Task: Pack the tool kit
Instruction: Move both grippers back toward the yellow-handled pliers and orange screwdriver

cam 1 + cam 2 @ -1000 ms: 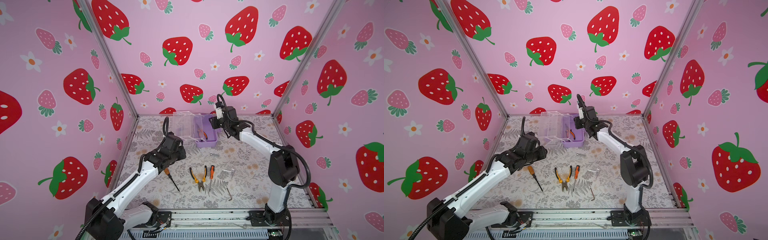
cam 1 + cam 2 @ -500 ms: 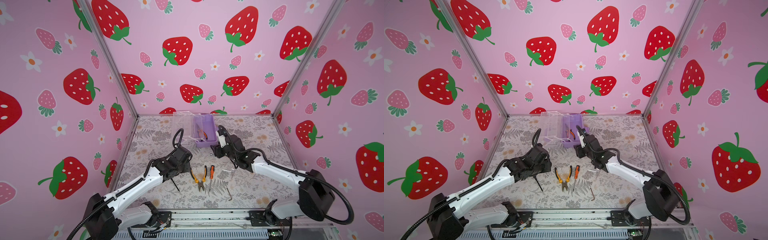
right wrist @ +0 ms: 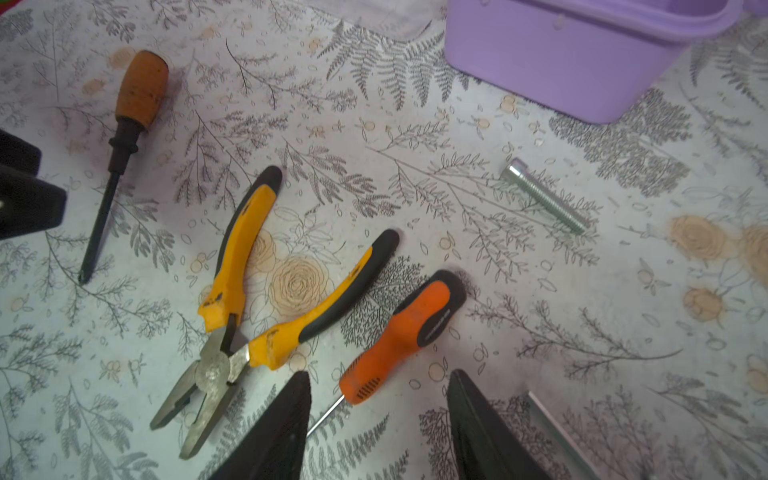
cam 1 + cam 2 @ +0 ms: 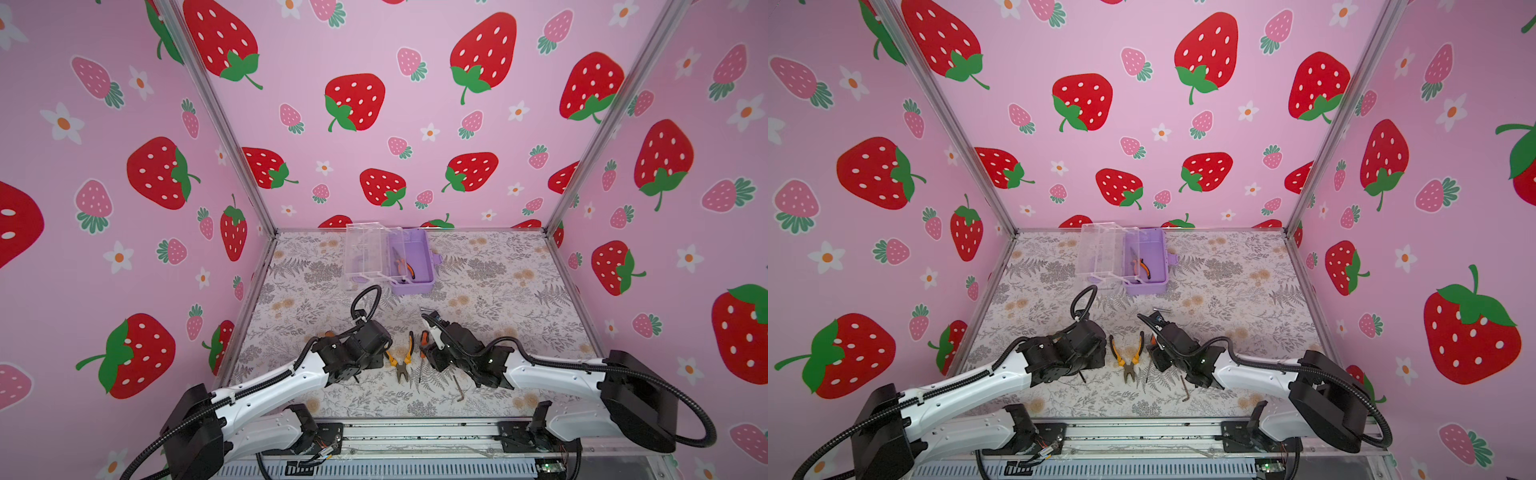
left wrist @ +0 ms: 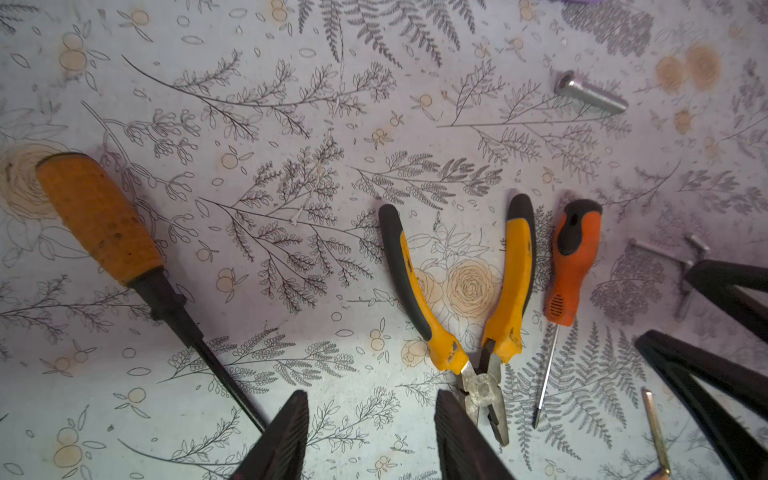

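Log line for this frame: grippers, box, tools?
left gripper: open, empty | right gripper: open, at orange screwdriver | box: lid open, small pliers inside | yellow pliers: not packed

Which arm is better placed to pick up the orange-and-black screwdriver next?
Right. The right gripper hangs open over the orange screwdriver; the left gripper sits beyond the pliers.

left fingers, right fingers lowered toward pliers
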Controlling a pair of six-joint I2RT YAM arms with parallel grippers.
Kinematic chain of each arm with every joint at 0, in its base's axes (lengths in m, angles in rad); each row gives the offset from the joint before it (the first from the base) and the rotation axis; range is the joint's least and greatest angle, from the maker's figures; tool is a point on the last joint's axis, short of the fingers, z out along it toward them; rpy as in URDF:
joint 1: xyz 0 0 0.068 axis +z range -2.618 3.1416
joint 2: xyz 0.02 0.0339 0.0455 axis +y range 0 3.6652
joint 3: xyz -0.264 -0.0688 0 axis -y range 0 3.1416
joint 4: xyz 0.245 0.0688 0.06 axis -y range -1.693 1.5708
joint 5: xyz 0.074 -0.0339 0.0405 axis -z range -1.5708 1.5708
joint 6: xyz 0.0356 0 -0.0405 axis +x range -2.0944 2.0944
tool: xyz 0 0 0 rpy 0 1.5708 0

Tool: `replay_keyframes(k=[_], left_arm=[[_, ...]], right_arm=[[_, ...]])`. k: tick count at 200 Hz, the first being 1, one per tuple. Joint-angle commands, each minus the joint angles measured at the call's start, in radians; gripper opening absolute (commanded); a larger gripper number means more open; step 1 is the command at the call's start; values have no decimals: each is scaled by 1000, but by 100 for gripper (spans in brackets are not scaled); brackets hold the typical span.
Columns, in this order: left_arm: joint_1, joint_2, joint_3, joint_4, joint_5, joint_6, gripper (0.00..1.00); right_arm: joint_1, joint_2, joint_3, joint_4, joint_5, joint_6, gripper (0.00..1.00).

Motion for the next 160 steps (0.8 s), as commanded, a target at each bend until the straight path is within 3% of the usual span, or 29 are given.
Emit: replay_keyframes(k=[1, 31, 53, 109, 160], left_arm=[[-37, 26, -2, 19, -66, -63, 49], [-59, 79, -10, 68, -49, -81, 38], [-69, 127, -16, 119, -19, -82, 33], [-75, 286, 12, 154, -9, -62, 29], [-20, 403, 40, 251, 40, -14, 29]], right_arm=[[14, -43, -31, 28, 11, 50, 52], [15, -39, -47, 9, 4, 63, 28], [15, -10, -40, 7, -4, 68, 19], [61, 118, 1, 81, -59, 100, 15], [90, 210, 47, 145, -153, 135, 15]])
